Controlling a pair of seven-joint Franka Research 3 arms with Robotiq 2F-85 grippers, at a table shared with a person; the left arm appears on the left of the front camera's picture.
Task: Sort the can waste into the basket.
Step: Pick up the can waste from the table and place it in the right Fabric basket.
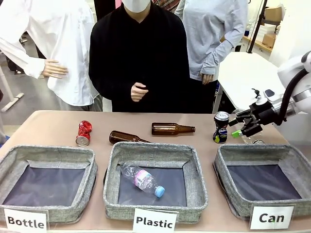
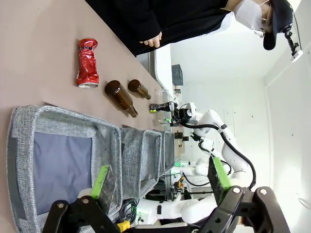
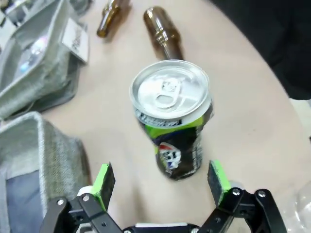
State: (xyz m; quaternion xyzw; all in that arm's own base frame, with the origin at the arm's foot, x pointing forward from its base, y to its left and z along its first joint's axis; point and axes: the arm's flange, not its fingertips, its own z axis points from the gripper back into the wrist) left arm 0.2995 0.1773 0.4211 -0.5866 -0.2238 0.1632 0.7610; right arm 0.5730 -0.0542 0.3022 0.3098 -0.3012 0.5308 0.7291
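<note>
In the front view the right gripper (image 1: 243, 125), at the middle right of the frame, is seen side-on, so its black fingers overlap and the gap between them is hard to judge. A clear plastic object (image 1: 254, 141) sits just behind it, mostly hidden, and what it is cannot be told. The right edge of the square grey woven-fabric basket with the white "Can" sign (image 1: 257, 149) is cut off by the frame, and its sign covers part of its front wall. The right wrist view makes the grip plain: the right gripper (image 3: 161, 178) has its green pads (image 3: 104, 178) spread wide and is grasping nothing. The dark dented metal can with a silver top (image 3: 172, 126) stands upright in the centre of that frame, just ahead of the fingers and in line with the gap, with bare table showing on both sides between it and the pads. Its blue and yellow print includes a Pepsi logo. In the front view this can (image 1: 221, 127) stands just left of the gripper, beyond the basket's far left corner. The red crushed metal can (image 1: 83, 133) lies at the upper left of the table, well apart. The left gripper (image 2: 159, 177), at the bottom of its wrist view, is also spread wide and empty.
</note>
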